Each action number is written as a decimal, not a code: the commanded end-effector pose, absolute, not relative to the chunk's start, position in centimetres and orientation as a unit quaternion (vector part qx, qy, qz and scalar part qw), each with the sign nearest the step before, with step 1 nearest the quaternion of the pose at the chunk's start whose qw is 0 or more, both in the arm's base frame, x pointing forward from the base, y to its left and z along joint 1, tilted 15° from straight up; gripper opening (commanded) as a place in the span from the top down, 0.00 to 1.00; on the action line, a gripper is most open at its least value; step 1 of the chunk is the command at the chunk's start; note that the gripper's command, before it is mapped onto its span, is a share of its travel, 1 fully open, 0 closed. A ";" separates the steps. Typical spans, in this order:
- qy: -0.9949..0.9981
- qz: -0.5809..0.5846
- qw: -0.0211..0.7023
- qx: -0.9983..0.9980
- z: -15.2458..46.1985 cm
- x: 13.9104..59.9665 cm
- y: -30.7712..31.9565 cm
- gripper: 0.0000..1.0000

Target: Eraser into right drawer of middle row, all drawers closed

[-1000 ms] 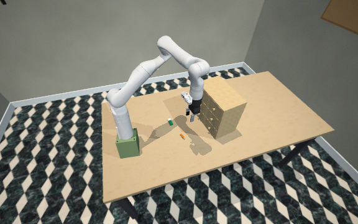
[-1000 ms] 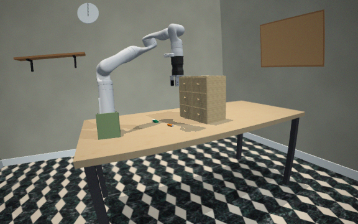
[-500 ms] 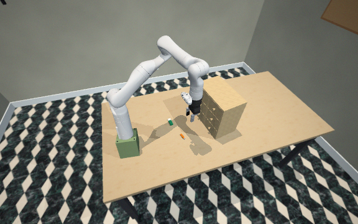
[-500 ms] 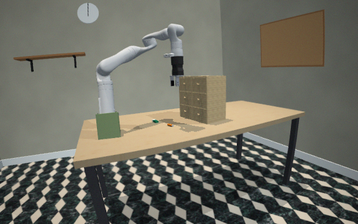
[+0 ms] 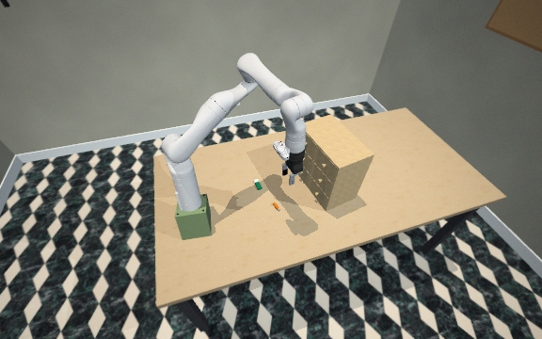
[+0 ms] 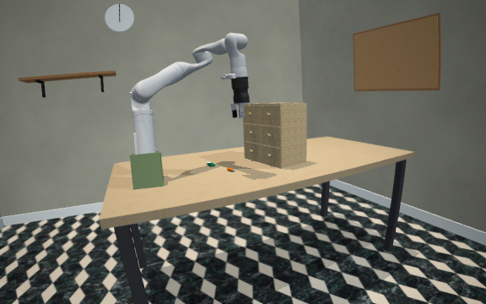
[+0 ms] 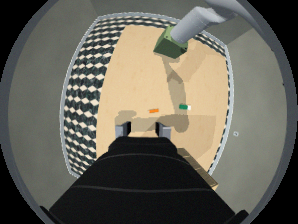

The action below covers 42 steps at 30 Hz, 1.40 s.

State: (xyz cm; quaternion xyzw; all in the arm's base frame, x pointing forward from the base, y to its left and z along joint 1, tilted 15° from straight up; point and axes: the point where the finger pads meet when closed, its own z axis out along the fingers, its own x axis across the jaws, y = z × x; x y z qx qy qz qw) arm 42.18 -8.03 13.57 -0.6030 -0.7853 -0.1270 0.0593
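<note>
The green and white eraser (image 5: 258, 185) lies on the table between the arm's base and the small wooden chest (image 5: 337, 160). It also shows in the exterior view (image 6: 211, 164) and the wrist view (image 7: 184, 106). The chest has three rows of two drawers, and all look pushed in. The right drawer of the middle row (image 6: 271, 136) is shut. My gripper (image 5: 289, 175) (image 6: 238, 111) is open and empty. It points down, close in front of the chest's top row, well above the table. Its fingers frame the table in the wrist view (image 7: 143, 129).
A small orange object (image 5: 276, 206) lies on the table in front of the chest, nearer the front edge than the eraser. The arm's green base block (image 5: 194, 218) stands at the table's left side. The table stretches on to the right behind the chest.
</note>
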 end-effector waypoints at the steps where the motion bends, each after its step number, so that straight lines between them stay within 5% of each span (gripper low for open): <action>1: -0.784 -0.133 0.055 -0.604 13.6 42.2 -8.0 0.00; 42: -0.752 -0.257 -0.042 -0.605 11.1 43.9 -6.9 0.00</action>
